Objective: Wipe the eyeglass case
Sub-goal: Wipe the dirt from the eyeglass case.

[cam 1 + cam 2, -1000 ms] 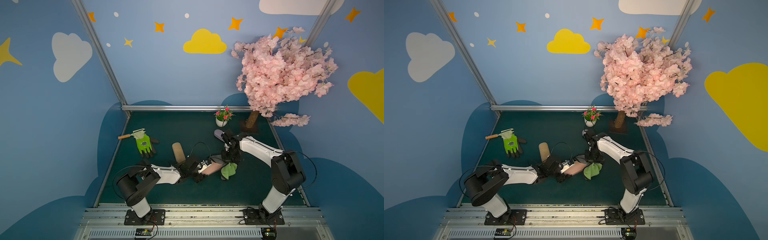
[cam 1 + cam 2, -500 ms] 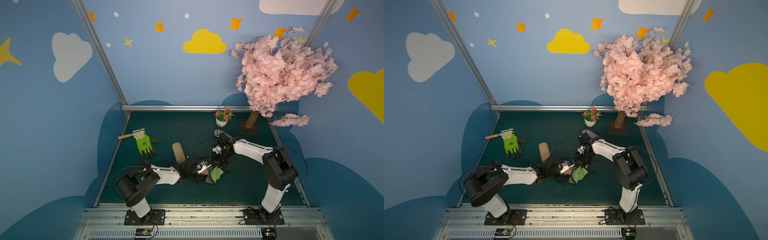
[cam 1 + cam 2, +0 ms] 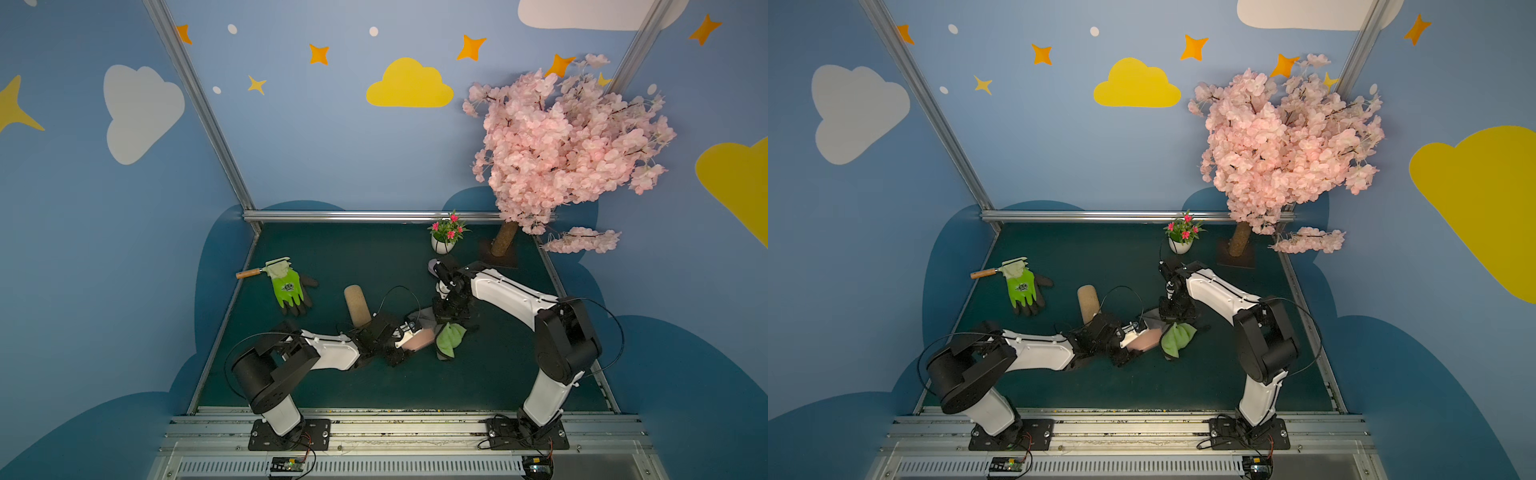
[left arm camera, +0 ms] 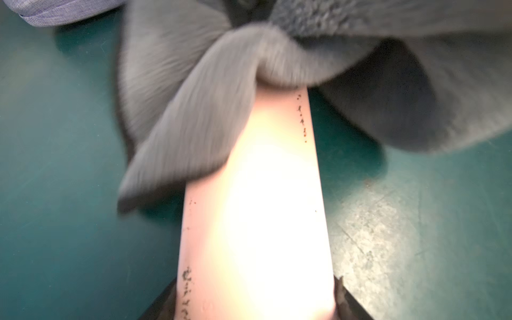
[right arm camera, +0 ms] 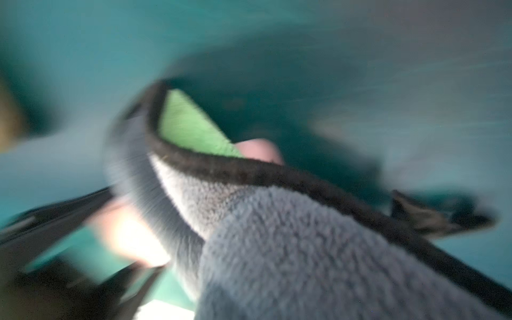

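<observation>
Both top views are sharp and evenly lit, the dark tabletop (image 3: 374, 257) dim, lines bowing toward the edges. In the left wrist view glare washes out the pink eyeglass case (image 4: 257, 221) and the grey cloth (image 4: 194, 124) smears; the right wrist view is motion-blurred throughout.

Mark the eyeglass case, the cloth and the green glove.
eyeglass case (image 4: 257, 221): left wrist view, lit top face.
cloth (image 3: 450, 337): in a top view, green fold.
green glove (image 3: 286, 286): in a top view, its back.
</observation>
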Motion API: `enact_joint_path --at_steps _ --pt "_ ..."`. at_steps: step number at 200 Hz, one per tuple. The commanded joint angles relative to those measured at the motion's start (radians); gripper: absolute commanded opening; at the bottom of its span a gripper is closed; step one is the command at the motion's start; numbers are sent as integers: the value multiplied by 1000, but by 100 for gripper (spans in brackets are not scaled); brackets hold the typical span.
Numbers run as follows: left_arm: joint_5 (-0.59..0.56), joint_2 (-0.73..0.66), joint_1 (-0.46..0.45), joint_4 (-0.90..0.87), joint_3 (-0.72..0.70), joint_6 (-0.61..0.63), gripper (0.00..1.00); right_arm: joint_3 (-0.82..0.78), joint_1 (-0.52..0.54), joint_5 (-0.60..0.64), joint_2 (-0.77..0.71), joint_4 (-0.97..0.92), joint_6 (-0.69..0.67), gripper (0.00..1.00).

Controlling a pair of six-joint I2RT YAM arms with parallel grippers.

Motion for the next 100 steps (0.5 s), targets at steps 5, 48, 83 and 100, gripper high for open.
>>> enact_joint_path --at_steps 5,48,83,100 --pt "16 -10 -2 -45 -7 -15 3 -80 28 -377 8 248 207 0" --pt "2 -17 -2 -47 -11 -23 3 -159 -89 -277 102 157 81 0" --pt "-4 -13 -2 -49 -8 -27 3 -98 -170 255 99 -81 -132 0" --pt "-3 -11 -2 -58 -4 -27 3 -47 -172 191 92 -90 -148 0"
